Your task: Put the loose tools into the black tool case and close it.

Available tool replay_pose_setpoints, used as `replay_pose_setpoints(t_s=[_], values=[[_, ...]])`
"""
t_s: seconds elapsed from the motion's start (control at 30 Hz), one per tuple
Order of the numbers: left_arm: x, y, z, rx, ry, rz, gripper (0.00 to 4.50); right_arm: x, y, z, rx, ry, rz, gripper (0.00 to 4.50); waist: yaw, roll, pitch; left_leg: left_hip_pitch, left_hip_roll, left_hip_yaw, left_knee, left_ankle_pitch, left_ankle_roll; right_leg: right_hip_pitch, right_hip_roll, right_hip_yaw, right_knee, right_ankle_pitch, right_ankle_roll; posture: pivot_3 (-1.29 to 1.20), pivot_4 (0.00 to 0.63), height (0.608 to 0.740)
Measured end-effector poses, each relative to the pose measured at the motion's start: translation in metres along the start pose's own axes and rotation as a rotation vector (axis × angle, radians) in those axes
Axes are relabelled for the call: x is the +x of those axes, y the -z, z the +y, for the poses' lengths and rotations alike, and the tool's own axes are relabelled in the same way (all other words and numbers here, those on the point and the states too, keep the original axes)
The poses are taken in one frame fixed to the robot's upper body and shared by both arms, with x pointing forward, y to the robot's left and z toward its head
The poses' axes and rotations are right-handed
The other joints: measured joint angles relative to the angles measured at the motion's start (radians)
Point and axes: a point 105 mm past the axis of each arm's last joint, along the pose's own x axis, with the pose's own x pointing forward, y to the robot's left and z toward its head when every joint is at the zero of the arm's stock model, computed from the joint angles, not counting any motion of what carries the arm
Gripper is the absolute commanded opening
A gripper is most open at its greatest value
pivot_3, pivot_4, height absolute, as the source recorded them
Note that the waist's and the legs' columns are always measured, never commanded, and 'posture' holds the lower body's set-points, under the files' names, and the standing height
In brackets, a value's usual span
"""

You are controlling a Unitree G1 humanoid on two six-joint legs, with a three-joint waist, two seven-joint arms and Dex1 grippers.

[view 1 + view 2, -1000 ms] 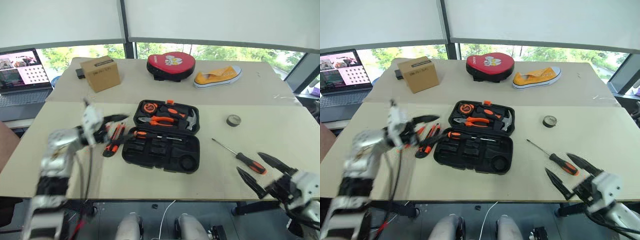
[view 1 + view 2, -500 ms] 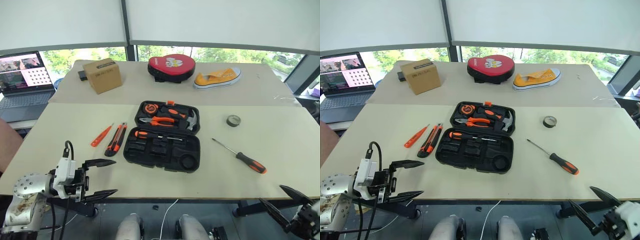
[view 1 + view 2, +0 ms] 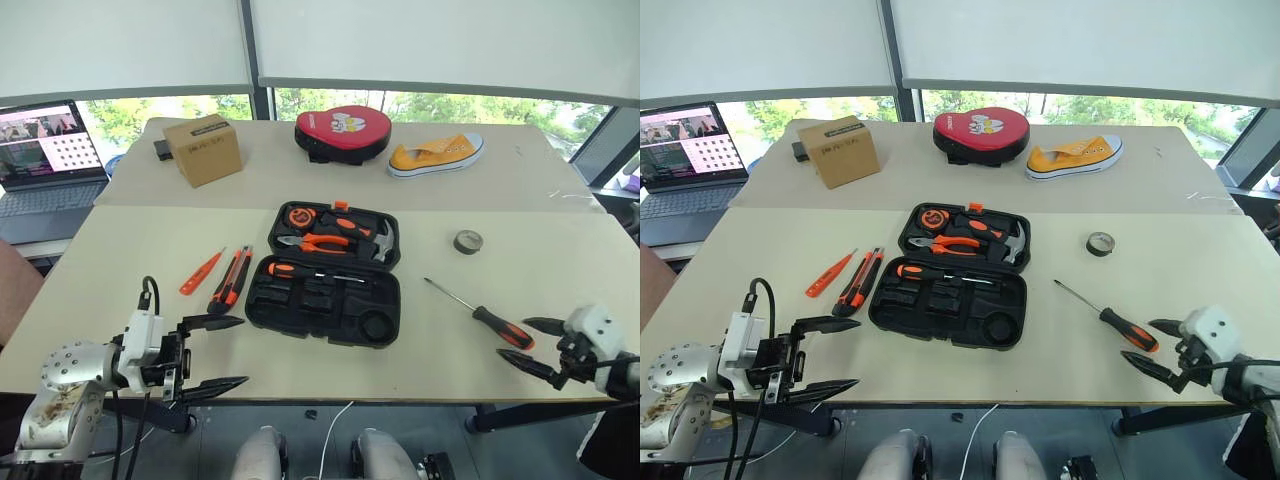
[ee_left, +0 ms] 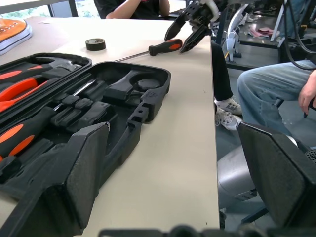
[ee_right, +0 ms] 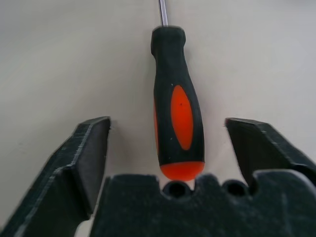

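Starting at our left, the left gripper (image 3: 212, 352) hovers at the near table edge with its two black fingers spread wide and nothing between them, parked clear of the work. Just beyond it on the pale beige table (image 3: 100, 280) lie the slim all-orange tester screwdriver (image 3: 202, 271) and, beside it, the orange-and-black utility knife (image 3: 231, 279), both close to the case. In the middle sits the black plastic tool case (image 3: 328, 272), lid open flat, with one long orange-and-black screwdriver (image 3: 315, 271) already lying in its moulded slots, so we judge the packing partly done. Further right, the small grey tape roll (image 3: 467, 241) rests alone, well apart from the case. Nearest our right, the second orange-and-black screwdriver (image 5: 178, 103) lies loose, and the right gripper (image 3: 532, 347) has its fingers apart on either side of the handle's butt, not yet touching, lined up, we judge, to close on it.
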Motion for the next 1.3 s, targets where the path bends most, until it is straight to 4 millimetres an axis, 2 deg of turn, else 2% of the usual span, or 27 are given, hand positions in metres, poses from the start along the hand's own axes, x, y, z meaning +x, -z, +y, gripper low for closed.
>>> replay_pose_setpoints(t_s=[0.2, 0.33, 0.4, 0.47, 0.5, 0.57, 0.63, 0.7, 0.77, 0.93, 1.0, 1.17, 1.3], values=[[0.002, -0.002, 0.0, 0.009, -0.001, -0.008, 4.5, 0.008, -0.001, -0.008, -0.012, -0.034, 0.013, 1.05, -0.005, 0.0, 0.0, 0.002, 0.0, 0.0, 0.0, 0.0, 0.0, 0.002, 0.0, -0.001, 0.0, 0.0, 0.0, 0.0, 0.15, 0.74], [0.002, -0.003, 0.0, 0.006, -0.006, -0.022, 4.5, 0.005, 0.0, -0.011, -0.036, -0.05, -0.014, 1.04, -0.003, 0.0, 0.0, 0.001, 0.0, 0.0, 0.0, 0.0, 0.0, 0.002, 0.0, -0.001, 0.0, 0.0, 0.0, 0.0, 0.15, 0.74], [0.001, -0.005, 0.002, 0.0, -0.023, -0.035, 4.5, 0.003, -0.007, -0.01, -0.062, -0.066, -0.075, 1.04, -0.005, 0.001, 0.001, 0.001, 0.0, 0.0, 0.0, 0.0, 0.0, 0.002, 0.0, 0.0, 0.0, 0.0, 0.0, 0.0, 0.15, 0.74], [0.001, -0.006, 0.007, -0.025, -0.073, -0.06, 4.5, -0.002, -0.044, -0.008, -0.141, -0.108, -0.243, 1.04, -0.011, 0.003, 0.002, 0.002, 0.001, 0.0, 0.0, 0.0, 0.0, 0.002, 0.0, 0.001, 0.0, 0.0, 0.001, 0.0, 0.15, 0.74], [0.0, -0.007, 0.009, -0.029, -0.091, -0.067, 4.5, -0.003, -0.055, -0.005, -0.17, -0.128, -0.279, 1.04, -0.013, 0.003, 0.002, 0.002, 0.001, -0.001, 0.0, 0.0, 0.0, 0.002, 0.001, 0.001, 0.0, 0.0, 0.001, 0.0, 0.15, 0.74], [-0.005, -0.008, 0.013, -0.048, -0.152, -0.079, 4.5, -0.001, -0.089, 0.009, -0.242, -0.216, -0.344, 1.04, -0.02, 0.003, 0.002, 0.002, 0.003, -0.002, 0.0, 0.0, 0.0, 0.001, 0.001, 0.001, 0.001, 0.0, 0.001, 0.0, 0.15, 0.74], [-0.013, -0.006, 0.017, -0.081, -0.242, -0.073, 4.5, 0.013, -0.129, 0.034, -0.316, -0.345, -0.401, 1.04, -0.027, 0.003, 0.002, 0.002, 0.003, -0.004, -0.001, -0.001, -0.001, 0.001, 0.001, 0.0, 0.001, 0.0, 0.001, 0.0, 0.15, 0.74], [-0.018, -0.004, 0.019, -0.1, -0.284, -0.064, 4.5, 0.025, -0.145, 0.048, -0.333, -0.402, -0.402, 1.04, -0.026, 0.002, 0.003, 0.002, 0.003, -0.004, -0.001, -0.001, -0.001, 0.0, 0.001, 0.0, 0.001, 0.0, 0.0, 0.0, 0.15, 0.74], [-0.025, 0.0, 0.021, -0.121, -0.346, -0.059, 4.5, 0.046, -0.161, 0.066, -0.341, -0.462, -0.367, 1.04, -0.021, 0.002, 0.003, -0.001, 0.002, -0.004, -0.001, -0.001, -0.001, -0.004, -0.001, 0.0, 0.001, 0.0, 0.0, 0.0, 0.15, 0.74], [-0.032, 0.008, 0.023, -0.138, -0.423, -0.05, 4.5, 0.094, -0.184, 0.1, -0.334, -0.515, -0.27, 1.04, -0.003, 0.001, 0.003, -0.01, 0.001, -0.003, 0.001, 0.0, -0.001, -0.013, -0.001, -0.001, 0.002, 0.002, -0.001, 0.0, 0.15, 0.74], [-0.032, 0.007, 0.023, -0.11, -0.425, -0.047, 4.5, 0.108, -0.185, 0.108, -0.382, -0.511, -0.215, 1.04, 0.004, 0.0, 0.003, -0.011, 0.001, 0.0, 0.001, 0.0, -0.001, -0.013, -0.001, -0.002, 0.002, 0.002, -0.001, 0.0, 0.15, 0.74], [-0.031, 0.008, 0.02, -0.103, -0.422, -0.035, 4.5, 0.128, -0.174, 0.104, -0.394, -0.453, -0.119, 1.04, 0.007, 0.0, 0.003, -0.015, 0.001, 0.002, 0.001, -0.001, -0.001, -0.016, -0.001, -0.002, 0.001, 0.002, -0.001, 0.0, 0.15, 0.74], [-0.028, 0.005, 0.018, -0.089, -0.416, -0.038, 4.5, 0.131, -0.172, 0.1, -0.419, -0.432, -0.084, 1.04, 0.003, 0.0, 0.003, -0.015, 0.001, 0.002, 0.001, -0.001, -0.001, -0.016, 0.0, -0.002, 0.002, 0.002, -0.001, 0.0, 0.15, 0.74]])
